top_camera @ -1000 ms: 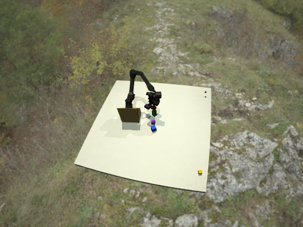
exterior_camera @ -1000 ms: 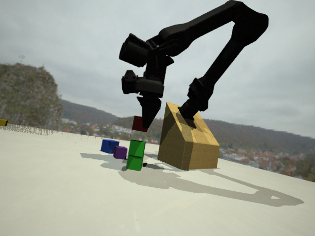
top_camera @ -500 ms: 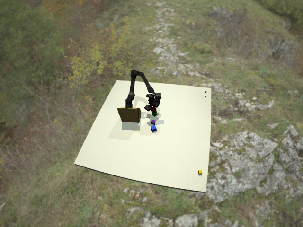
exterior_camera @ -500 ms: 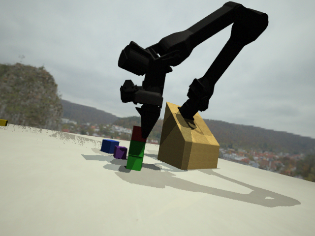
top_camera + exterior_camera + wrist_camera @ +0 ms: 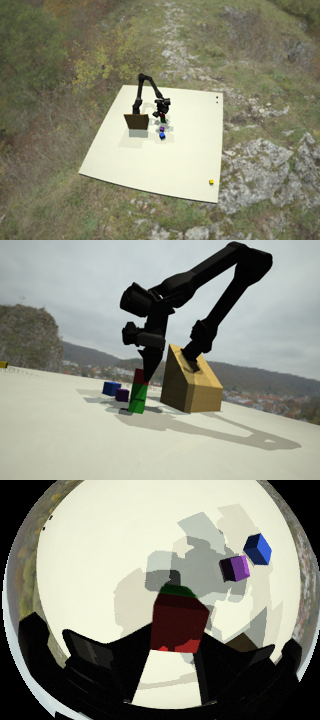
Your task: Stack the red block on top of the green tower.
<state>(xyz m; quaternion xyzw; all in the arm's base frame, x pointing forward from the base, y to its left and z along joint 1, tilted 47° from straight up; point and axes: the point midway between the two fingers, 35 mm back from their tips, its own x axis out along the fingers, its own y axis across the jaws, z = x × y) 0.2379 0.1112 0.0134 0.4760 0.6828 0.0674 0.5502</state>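
My gripper (image 5: 145, 377) (image 5: 174, 628) is shut on the red block (image 5: 162, 115) (image 5: 138, 375) (image 5: 179, 622). It points down, with its fingertips low beside the block. The green tower (image 5: 163, 120) (image 5: 138, 392) (image 5: 179, 590), two green blocks high, stands upright directly below the red block. In the exterior view the red block's underside meets the tower's top with no gap to be seen, and their sides nearly line up. In the wrist view the red block hides most of the tower; only a strip of green shows past its far edge.
A purple block (image 5: 161, 128) (image 5: 122, 395) (image 5: 240, 568) lies near the tower. A blue block (image 5: 162, 135) (image 5: 111, 388) (image 5: 257, 549) lies beyond it. The wooden base (image 5: 136, 121) (image 5: 175, 384) of the arm stands on the tower's other side. A yellow block (image 5: 211, 181) (image 5: 3, 364) lies near a far table corner.
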